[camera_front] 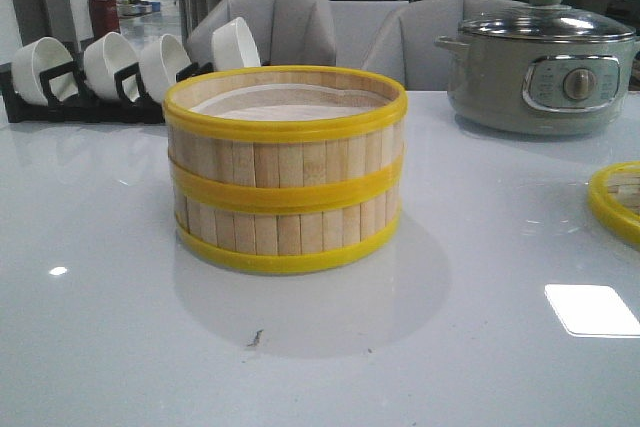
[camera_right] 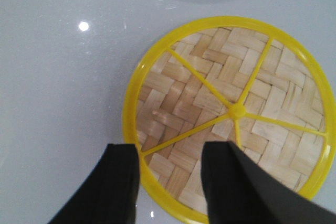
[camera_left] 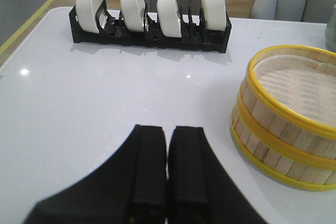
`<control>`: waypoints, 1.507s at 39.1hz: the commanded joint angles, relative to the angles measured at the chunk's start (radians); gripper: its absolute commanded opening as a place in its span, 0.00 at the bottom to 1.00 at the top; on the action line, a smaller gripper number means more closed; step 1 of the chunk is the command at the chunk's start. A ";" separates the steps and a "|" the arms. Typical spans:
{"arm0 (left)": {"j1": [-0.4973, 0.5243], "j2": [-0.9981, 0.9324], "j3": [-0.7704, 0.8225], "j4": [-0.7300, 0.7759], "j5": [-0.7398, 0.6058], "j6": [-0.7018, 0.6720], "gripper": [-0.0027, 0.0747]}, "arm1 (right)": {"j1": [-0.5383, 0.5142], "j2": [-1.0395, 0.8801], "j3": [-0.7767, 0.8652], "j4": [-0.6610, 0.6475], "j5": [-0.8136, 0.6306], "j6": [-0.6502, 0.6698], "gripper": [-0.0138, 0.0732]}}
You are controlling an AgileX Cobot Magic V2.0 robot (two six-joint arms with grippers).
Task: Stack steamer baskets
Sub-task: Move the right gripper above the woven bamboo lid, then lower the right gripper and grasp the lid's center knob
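Observation:
Two steamer baskets stand stacked in the middle of the white table, the upper basket [camera_front: 285, 127] on the lower basket [camera_front: 285, 222]; pale slats, yellow bands, whitish liner inside the upper one. The stack also shows in the left wrist view [camera_left: 286, 124]. My left gripper [camera_left: 168, 135] is shut and empty, above the table to the left of the stack. My right gripper [camera_right: 170, 153] is open, its fingers either side of the yellow rim of the flat woven lid [camera_right: 231, 111], above it. Neither gripper shows in the front view.
The woven lid's edge [camera_front: 618, 202] lies at the table's right side. A grey electric pot with glass lid [camera_front: 545, 62] stands at the back right. A black rack of white bowls [camera_front: 110, 72] stands at the back left, also in the left wrist view [camera_left: 149, 22].

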 commanded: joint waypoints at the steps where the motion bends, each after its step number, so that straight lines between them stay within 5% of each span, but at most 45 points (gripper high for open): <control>1: 0.002 0.002 -0.028 -0.003 -0.073 -0.013 0.15 | -0.029 0.007 -0.069 -0.020 -0.024 -0.004 0.61; 16: 0.002 0.002 -0.028 -0.003 -0.073 -0.013 0.15 | -0.122 0.098 -0.082 -0.020 -0.023 -0.004 0.61; 59: 0.002 0.002 -0.028 -0.003 -0.073 -0.013 0.15 | -0.128 0.226 -0.096 -0.012 -0.146 -0.002 0.61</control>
